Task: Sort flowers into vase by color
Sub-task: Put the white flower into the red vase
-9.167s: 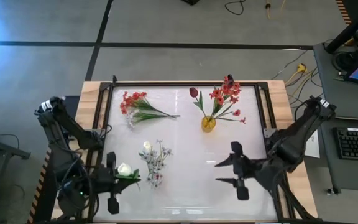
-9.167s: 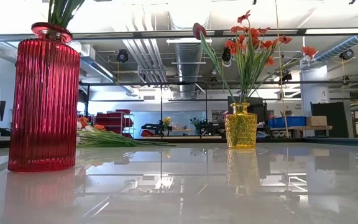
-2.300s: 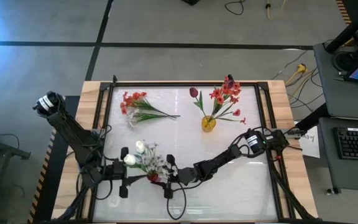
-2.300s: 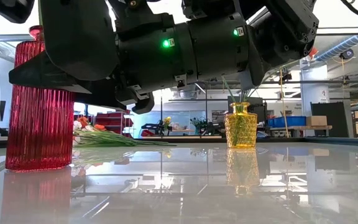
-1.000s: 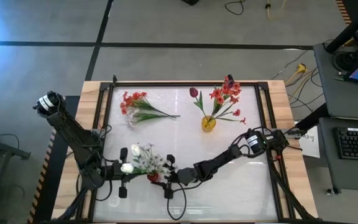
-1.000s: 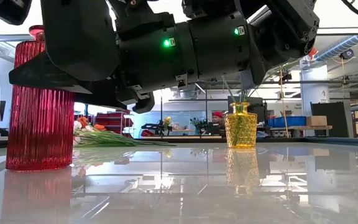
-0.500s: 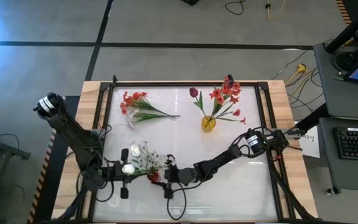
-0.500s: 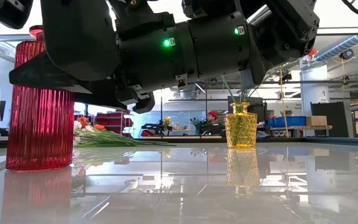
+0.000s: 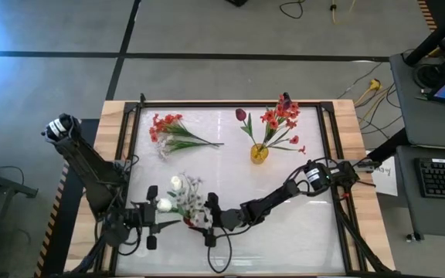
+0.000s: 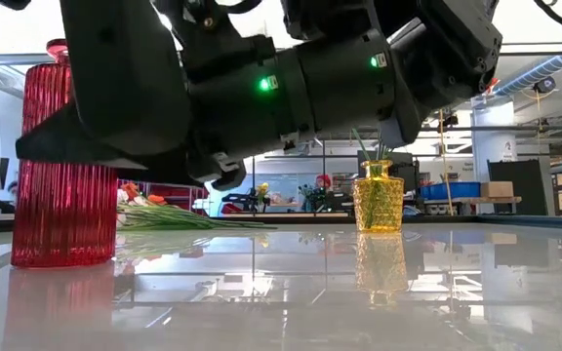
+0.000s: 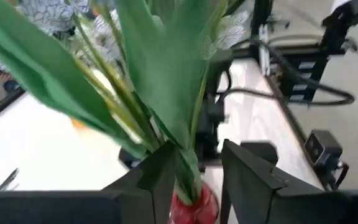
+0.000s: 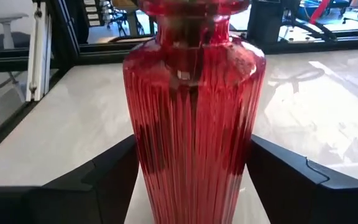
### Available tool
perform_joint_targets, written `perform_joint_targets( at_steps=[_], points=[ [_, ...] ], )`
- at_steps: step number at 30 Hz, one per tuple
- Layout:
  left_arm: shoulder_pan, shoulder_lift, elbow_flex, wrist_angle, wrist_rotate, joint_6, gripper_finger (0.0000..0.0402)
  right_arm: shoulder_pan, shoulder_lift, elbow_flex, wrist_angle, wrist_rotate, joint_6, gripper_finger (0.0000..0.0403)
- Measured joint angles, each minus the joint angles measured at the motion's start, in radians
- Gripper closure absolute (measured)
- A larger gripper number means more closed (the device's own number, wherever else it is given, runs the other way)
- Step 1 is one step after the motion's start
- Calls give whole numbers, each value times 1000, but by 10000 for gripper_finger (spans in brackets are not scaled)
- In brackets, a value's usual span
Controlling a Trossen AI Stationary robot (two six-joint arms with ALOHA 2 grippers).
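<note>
We see the left end effector [image 9: 154, 225] raised near the front edge of the tabletop [image 9: 230, 177], its fingers parted around a white rose [image 9: 164, 205] whose green stem and leaves [image 11: 160, 93] run between them down toward the mouth of the red vase [image 12: 194, 124]. In the left wrist view the stem sits loose between the two dark fingers [image 11: 157, 180], with the vase's red rim just below.

The right end effector [image 9: 213, 222] reaches in from the right side and straddles the red vase, one finger on either side of the ribbed glass; its fingers [image 12: 104, 174] are apart around the body, and we cannot tell whether they touch it. The vase stands upright and already holds sprays of small whitish blossoms [image 9: 194, 202].

Farther back, a yellow vase [image 9: 259, 154] stands upright holding orange-red blossoms [image 9: 279, 117] and a dark maroon tulip [image 9: 241, 115]. A loose bunch of orange-red flowers [image 9: 170, 131] lies flat on the tabletop toward the back left, well apart from both vases.

In the low view the arms' dark bodies [image 10: 261, 88] fill the upper part, with the red vase at the left and the yellow vase to the right.
</note>
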Motion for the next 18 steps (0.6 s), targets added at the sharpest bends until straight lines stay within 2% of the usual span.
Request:
perform_joint_targets(
  at_steps=[4,12,18],
  points=[
    [-7,0,75,-203,28,-108,271,2,-7,0,8,0,0,118],
    [-33,0,205,-436,105,-187,270,6,-18,0,-23,0,38,109],
    [-49,0,309,-636,135,-295,270,11,-46,0,-141,1,77,112]
  ],
)
